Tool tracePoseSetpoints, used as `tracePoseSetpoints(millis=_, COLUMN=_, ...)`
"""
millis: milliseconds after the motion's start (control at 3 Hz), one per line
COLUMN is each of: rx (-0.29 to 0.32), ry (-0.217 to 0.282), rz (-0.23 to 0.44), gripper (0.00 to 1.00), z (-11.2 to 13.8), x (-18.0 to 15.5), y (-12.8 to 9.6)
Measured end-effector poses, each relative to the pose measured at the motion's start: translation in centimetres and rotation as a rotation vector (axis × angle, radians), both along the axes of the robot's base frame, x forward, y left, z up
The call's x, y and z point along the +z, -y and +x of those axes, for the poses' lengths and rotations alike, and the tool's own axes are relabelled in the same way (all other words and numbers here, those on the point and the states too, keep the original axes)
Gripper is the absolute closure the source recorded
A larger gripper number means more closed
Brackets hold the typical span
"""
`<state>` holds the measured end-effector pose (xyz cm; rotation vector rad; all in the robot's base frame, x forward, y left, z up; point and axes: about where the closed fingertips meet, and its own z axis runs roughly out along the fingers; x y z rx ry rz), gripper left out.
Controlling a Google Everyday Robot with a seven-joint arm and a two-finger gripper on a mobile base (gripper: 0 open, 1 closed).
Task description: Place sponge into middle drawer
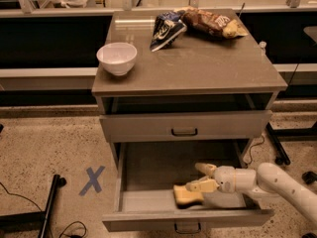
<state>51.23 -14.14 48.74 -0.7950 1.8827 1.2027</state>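
Observation:
The pale yellow sponge [186,195] lies on the floor of the pulled-out middle drawer [148,167], near its front wall and right of centre. My gripper [194,177] reaches into the drawer from the right on a white arm. Its fingers are spread apart. The lower finger [199,186] rests against the top of the sponge, and the upper finger [205,169] is clear of it. The upper drawer [184,125] with its black handle is only slightly out.
On the cabinet top [208,63] stand a white bowl [117,57] at the left, a dark blue chip bag [166,29] and a brown snack bag [212,22] at the back. A blue tape X [92,179] marks the floor at left. A black stand leg [49,202] lies at lower left.

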Motion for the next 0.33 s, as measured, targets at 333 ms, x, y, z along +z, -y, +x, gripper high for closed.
tracePoseSetpoints(millis=333, rx=0.01, ry=-0.002, rz=0.017, gripper=0.0, z=-0.14, x=0.1, y=-0.29)
